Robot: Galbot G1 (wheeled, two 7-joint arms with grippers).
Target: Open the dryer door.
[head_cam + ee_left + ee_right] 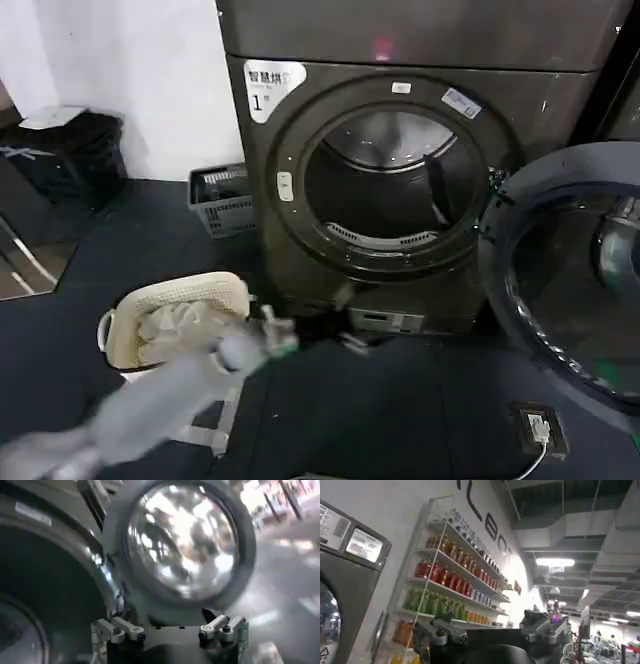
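- Dryer door [560, 270]: big round door, swung fully open to the right of the dryer [400, 160], hinged at the machine's right edge. Dark inner side faces out w/ dark tinted glass centre; lower edge near the floor at right.
- Left wrist view: same door [182, 540] seen as a round glass pane catching bright reflections, thick dark ring around it, just beside the drum opening [45, 595].
- Drum opening [390, 185] uncovered: pale metal drum inside, a dark paddle on the right inner wall, perforated strip at the bottom lip.
- Left gripper [272, 335]: low, near the floor in front of the dryer, left of the door and well apart from it. Blurred in head view; beside the laundry basket [175, 320].
- Left gripper [170, 630] in its own wrist view: fingers spread wide, nothing between them, touching nothing.
- Right gripper [492, 632]: fingers apart, holding nothing; raised, w/ store shelves [455, 585] of coloured bottles behind it and a machine's control panel [350, 535] close by.
- Writing: white sticker [270, 88] top left of the dryer front, Chinese characters + "1" w/ a small mark; rest too small to read. Small label [461, 102] top right of the ring, unreadable. Large dark letters on the wall above the shelves, cut off.
- Grey crate [222, 200] on the floor left of the dryer, against the wall.
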